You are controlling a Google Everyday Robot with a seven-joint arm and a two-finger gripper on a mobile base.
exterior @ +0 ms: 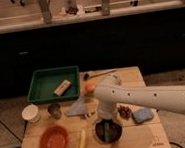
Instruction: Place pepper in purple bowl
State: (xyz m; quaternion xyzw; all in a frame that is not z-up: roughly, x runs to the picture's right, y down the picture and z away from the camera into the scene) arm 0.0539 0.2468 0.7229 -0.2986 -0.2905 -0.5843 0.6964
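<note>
The purple bowl (100, 133) sits near the front edge of the wooden table, right of centre. A small green pepper (109, 132) lies inside it. My white arm reaches in from the right and bends down over the bowl. The gripper (106, 121) hangs straight above the bowl, just over the pepper, and stands open. The wrist hides most of the gripper from this camera. I cannot tell whether it still touches the pepper.
A green tray (41, 79) with a tan block stands back left. A white cup (30, 113), metal cup (54, 111), orange-red bowl (54, 141) and yellow vegetable (82, 143) lie left. An orange fruit (89, 88), bluish cloth (78, 109), blue sponge (142, 115) and spoon (97, 74) surround the arm.
</note>
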